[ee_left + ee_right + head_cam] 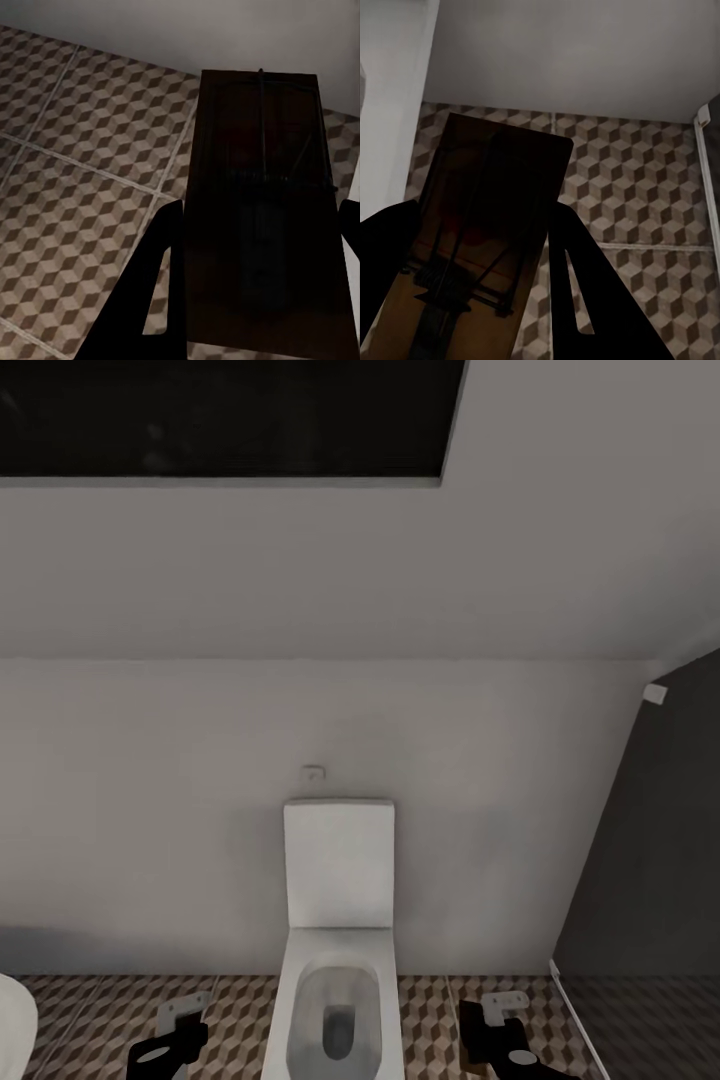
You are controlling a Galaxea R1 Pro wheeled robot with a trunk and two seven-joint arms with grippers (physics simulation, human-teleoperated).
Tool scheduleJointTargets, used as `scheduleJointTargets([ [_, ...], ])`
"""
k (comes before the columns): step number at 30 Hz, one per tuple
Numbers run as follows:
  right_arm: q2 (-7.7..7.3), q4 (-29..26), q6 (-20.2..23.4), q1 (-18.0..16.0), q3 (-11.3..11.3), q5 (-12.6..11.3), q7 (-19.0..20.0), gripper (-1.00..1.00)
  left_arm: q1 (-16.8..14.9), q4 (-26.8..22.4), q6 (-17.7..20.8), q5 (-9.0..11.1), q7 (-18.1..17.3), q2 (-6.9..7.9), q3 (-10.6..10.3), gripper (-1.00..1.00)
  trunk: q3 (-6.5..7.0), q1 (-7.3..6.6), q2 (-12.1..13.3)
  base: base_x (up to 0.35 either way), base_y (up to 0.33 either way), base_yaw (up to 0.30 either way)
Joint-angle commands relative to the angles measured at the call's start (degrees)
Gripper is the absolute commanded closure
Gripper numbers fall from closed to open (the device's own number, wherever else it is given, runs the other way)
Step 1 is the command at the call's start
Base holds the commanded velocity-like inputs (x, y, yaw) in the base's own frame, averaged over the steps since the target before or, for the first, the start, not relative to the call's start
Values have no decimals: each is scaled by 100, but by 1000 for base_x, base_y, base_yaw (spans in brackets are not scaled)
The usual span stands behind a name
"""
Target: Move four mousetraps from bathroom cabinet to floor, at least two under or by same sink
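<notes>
A mousetrap [255, 127], a flat board with a dark wire spring, lies in shadow between the fingers of my left gripper [262, 217], which is shut on it above the cube-pattern bathroom floor [75, 150]. A second mousetrap [502, 165], tan wood with a red spot and wire, is held the same way in my right gripper [484, 225]. In the head view the left gripper [170, 1045] and right gripper [495, 1035] hang low on either side of a white toilet [335, 960], over the bathroom floor [420, 1020]. The cabinet is out of view.
The toilet stands against a pale wall straight ahead. A dark shower partition [650, 880] with a white base edge [703, 150] closes the right side. A rounded white fixture [12, 1025] shows at the lower left. A dark window [220, 415] sits high up.
</notes>
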Motion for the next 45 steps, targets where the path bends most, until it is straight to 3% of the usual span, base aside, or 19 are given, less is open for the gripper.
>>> scheduleJointTargets([
  [1,-2,20,-21,-8,-43,59,-44,100,-3,-13,33,24,55,9,-50,100,-28,24,-49,0,0,0],
  [45,-1,20,-21,-8,-41,59,-44,100,-3,-7,-12,27,50,9,-38,100,-818,990,-1814,-22,0,0],
])
